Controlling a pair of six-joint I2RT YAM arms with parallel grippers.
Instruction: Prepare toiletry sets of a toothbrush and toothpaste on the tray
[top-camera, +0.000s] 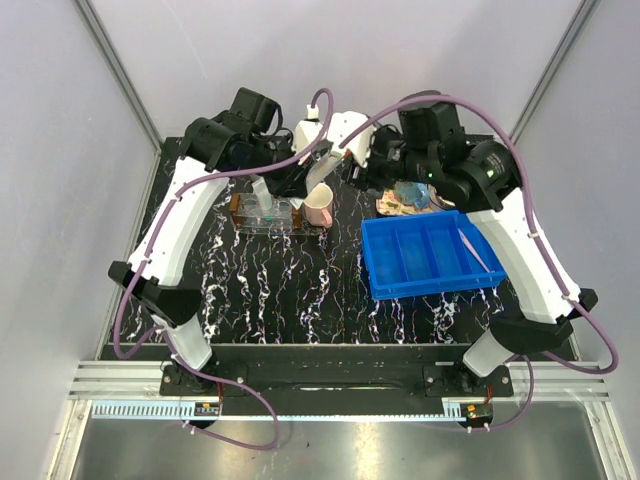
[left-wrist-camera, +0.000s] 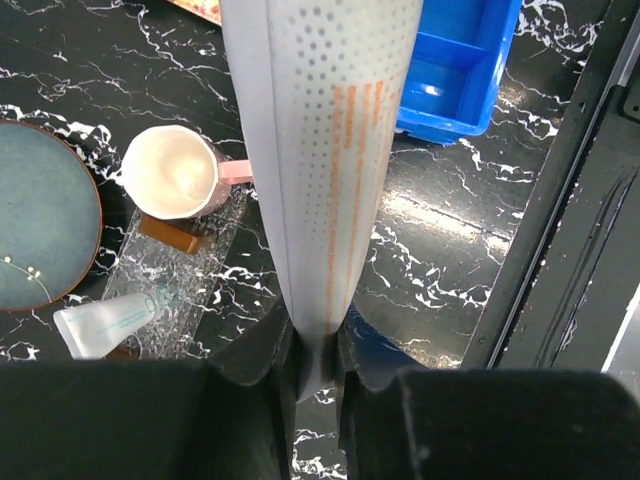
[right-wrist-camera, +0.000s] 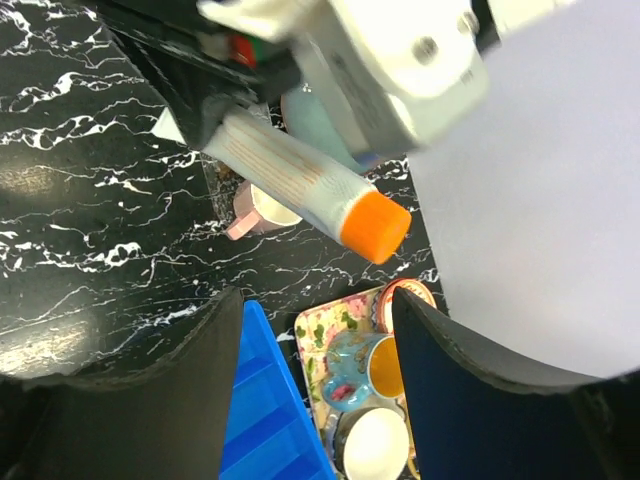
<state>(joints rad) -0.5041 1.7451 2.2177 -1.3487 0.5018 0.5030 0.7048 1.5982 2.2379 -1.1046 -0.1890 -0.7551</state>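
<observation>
Black white-veined tabletop (top-camera: 300, 300), plain pale-grey walls (top-camera: 60, 120)

I count two toothpaste tubes, an orange-capped tube (right-wrist-camera: 300, 185) and a teal-marked tube (left-wrist-camera: 105, 325). One toothbrush (top-camera: 478, 250), pale pink. One clear tray (left-wrist-camera: 185, 290), one blue bin (top-camera: 430, 285), one patterned tray (right-wrist-camera: 320, 335). One pink mug (left-wrist-camera: 172, 172), one dark blue plate (left-wrist-camera: 40, 215). I cannot count the cups on the patterned tray for certain.

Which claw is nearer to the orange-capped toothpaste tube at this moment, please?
Left. The left claw grips the orange-capped toothpaste tube by its flat crimped end. The right claw hangs open, apart from the tube, facing its cap end.
</observation>
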